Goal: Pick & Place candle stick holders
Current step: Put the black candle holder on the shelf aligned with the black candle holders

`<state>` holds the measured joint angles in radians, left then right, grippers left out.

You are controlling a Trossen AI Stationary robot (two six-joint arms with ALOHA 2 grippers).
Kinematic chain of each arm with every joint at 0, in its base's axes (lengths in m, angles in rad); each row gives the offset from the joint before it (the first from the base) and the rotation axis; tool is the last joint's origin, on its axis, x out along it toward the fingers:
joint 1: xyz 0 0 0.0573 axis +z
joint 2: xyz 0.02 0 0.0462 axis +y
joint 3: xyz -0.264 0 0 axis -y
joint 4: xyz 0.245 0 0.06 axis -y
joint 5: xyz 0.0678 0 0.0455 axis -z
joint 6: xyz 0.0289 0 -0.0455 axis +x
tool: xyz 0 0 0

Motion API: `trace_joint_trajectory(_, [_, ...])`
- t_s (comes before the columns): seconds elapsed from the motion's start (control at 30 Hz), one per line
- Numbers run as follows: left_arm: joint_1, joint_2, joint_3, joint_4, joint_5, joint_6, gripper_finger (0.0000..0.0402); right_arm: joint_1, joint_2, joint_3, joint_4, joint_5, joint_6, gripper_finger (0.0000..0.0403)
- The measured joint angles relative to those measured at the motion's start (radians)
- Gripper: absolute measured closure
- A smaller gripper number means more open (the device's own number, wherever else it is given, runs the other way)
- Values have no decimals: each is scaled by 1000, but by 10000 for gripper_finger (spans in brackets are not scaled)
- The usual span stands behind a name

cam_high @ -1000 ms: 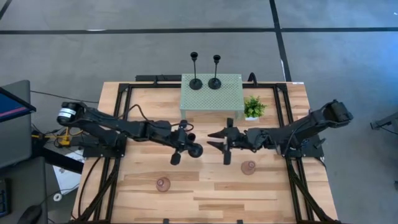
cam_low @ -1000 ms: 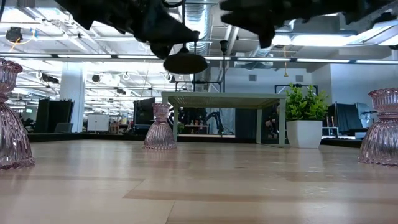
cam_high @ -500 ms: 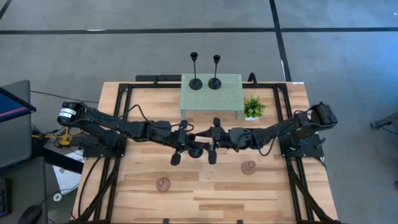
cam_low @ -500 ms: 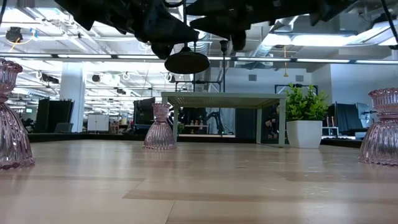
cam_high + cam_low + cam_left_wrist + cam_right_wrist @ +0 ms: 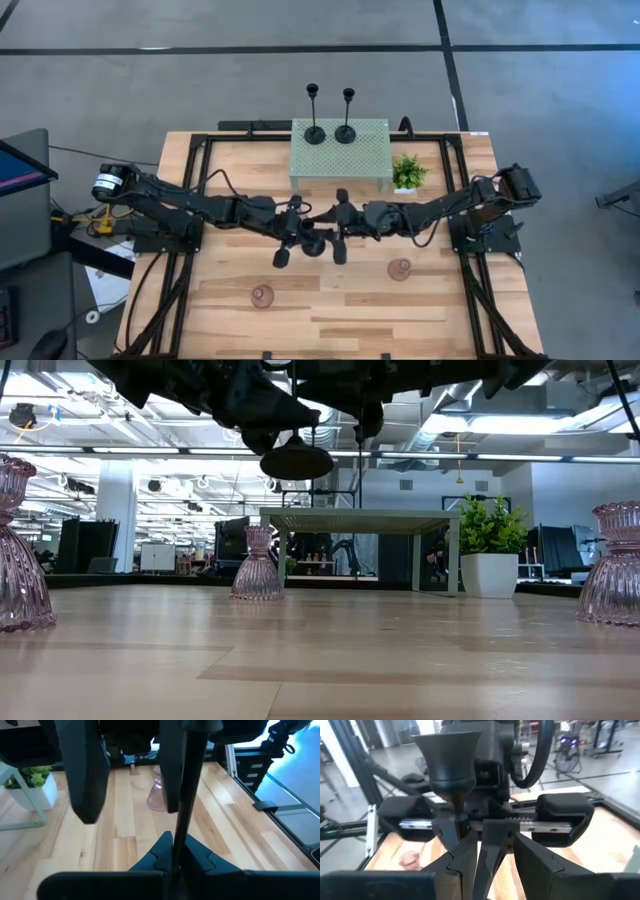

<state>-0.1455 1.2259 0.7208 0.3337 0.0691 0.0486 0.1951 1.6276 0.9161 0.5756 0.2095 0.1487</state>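
My left gripper (image 5: pixel 300 230) is over the table's middle, shut on a slim black candle stick holder (image 5: pixel 297 460), whose cup top (image 5: pixel 450 755) shows in the right wrist view. My right gripper (image 5: pixel 330 228) faces it closely from the right, open, its fingers (image 5: pixel 85 770) beside the stem; I cannot tell whether they touch it. Two more black holders (image 5: pixel 314 133) (image 5: pixel 345 131) stand by their bases on the pale green mesh stand (image 5: pixel 340 155). Pinkish holders stand on the table (image 5: pixel 262 295) (image 5: pixel 399 268); the low view shows a third (image 5: pixel 257 565). My left gripper pinches the black holder's stem (image 5: pixel 176 851) between its two fingers, low on the stem, just above the round base (image 5: pixel 297 461). The fingers come level from the table's left and lie across the stem. The holder is lifted clear of the table, roughly upright, base down.
A small green potted plant (image 5: pixel 406 173) stands right of the mesh stand. Black frame rails (image 5: pixel 190 200) run along the table's left and right sides. Bare wood lies along the near edge, between and around the pinkish holders.
My right gripper has gone toward the table's left, up to my left gripper and the black holder it carries. My left gripper and the holder have stayed nearly in place.
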Motion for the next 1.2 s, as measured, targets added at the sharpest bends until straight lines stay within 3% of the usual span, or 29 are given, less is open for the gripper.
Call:
trace_joint_trajectory(0.23, [-1,0,0,-11,3,-1,387,-1,-8,0,-117,-77,2,280])
trace_joint_trajectory(0.43, [3,0,0,-11,-24,-5,387,5,-103,-3,-290,-137,1,282])
trace_joint_trajectory(0.73, [2,0,0,-10,-13,-3,387,11,-132,-1,-196,-158,-1,263])
trace_joint_trajectory(1.07, [1,0,0,-10,-10,-1,387,-19,-34,-1,-72,-131,12,180])
trace_joint_trajectory(1.2, [1,0,0,-10,-10,-1,387,-22,-35,-1,-54,-131,9,166])
